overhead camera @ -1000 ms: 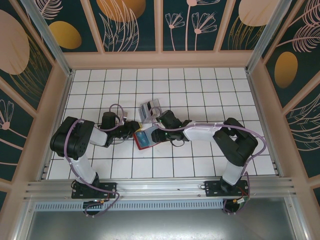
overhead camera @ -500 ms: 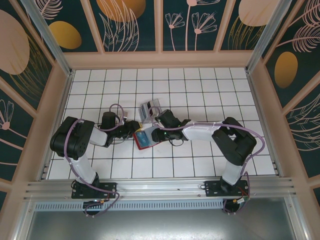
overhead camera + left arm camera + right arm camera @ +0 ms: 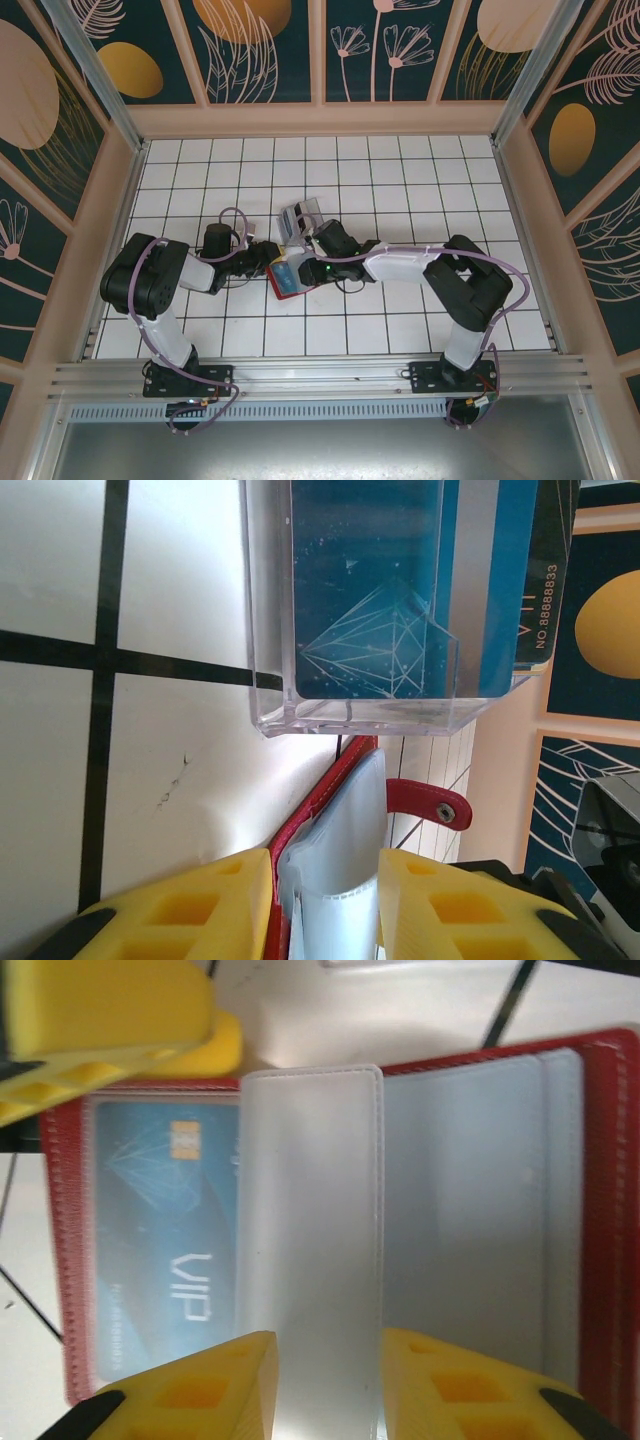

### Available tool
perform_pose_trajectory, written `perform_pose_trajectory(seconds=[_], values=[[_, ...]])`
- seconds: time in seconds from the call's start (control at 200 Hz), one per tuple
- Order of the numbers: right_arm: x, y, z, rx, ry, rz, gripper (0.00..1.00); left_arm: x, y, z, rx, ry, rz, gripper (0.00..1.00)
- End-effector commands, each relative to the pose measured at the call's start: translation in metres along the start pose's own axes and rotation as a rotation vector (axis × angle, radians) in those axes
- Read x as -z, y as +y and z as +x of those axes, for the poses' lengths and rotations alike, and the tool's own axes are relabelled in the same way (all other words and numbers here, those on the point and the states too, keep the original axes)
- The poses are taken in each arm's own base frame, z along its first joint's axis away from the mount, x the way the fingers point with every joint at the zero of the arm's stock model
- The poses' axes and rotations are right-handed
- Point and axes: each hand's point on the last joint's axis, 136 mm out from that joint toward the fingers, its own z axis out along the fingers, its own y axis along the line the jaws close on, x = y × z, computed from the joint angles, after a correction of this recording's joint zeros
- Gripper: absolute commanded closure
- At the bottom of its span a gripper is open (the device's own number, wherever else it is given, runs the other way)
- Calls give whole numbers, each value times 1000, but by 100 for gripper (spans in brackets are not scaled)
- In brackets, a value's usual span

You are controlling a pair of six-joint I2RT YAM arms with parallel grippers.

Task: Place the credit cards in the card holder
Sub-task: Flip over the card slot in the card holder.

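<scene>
Left gripper (image 3: pixel 271 264) and right gripper (image 3: pixel 308 268) are seen from above, brought nose to nose over the red card holder (image 3: pixel 287 281), which lies open between them. A clear box (image 3: pixel 300 218) stands just beyond both tips.

Seen from the left wrist, the left gripper (image 3: pixel 325 900) is pressed onto one edge of the card holder (image 3: pixel 335 820), red cover and a pale pocket leaf lying between the parted yellow fingers (image 3: pixel 190 905). Straight ahead of the tips, the clear box (image 3: pixel 268 610) is stacked with the remaining blue credit cards (image 3: pixel 370 580). A red snap strap (image 3: pixel 425 802) sticks out to the right.

Seen from the right wrist, the right gripper (image 3: pixel 325 1385) is part open at a single translucent pocket leaf (image 3: pixel 310 1210), raised from the open card holder (image 3: pixel 600 1210). One teal card (image 3: pixel 160 1250) is already seated in the pocket left of the fingers.

The leaf is judged to be mid-turn. It is best lifted gently in an arc about the spine while the cover is kept pinned flat, so the seated card is not dragged out.
</scene>
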Motion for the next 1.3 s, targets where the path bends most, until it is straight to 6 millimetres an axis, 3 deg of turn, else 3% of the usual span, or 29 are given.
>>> perform_pose_trajectory(seconds=[0.0,0.215,0.47,0.711,0.811,1.041,1.226,1.296], values=[[3,21,-5,-2,-24,-119,63,-2,66,3,59,-54,-246,64],[6,35,-8,-63,-19,-308,60,-2,57,0,43,-51,-225,63],[11,62,-8,22,-8,-393,57,-1,40,-3,34,-39,-186,57],[-20,74,21,69,166,-459,56,7,37,-4,36,-10,-201,52],[-19,82,20,89,163,-493,55,8,45,-3,50,-14,-225,53],[26,86,-18,132,-12,-536,52,11,64,-4,26,-17,-322,54],[62,50,-63,116,-230,-341,50,11,52,-9,15,-33,-286,53],[70,29,-83,107,-301,-192,46,10,51,-11,11,-32,-289,53]])
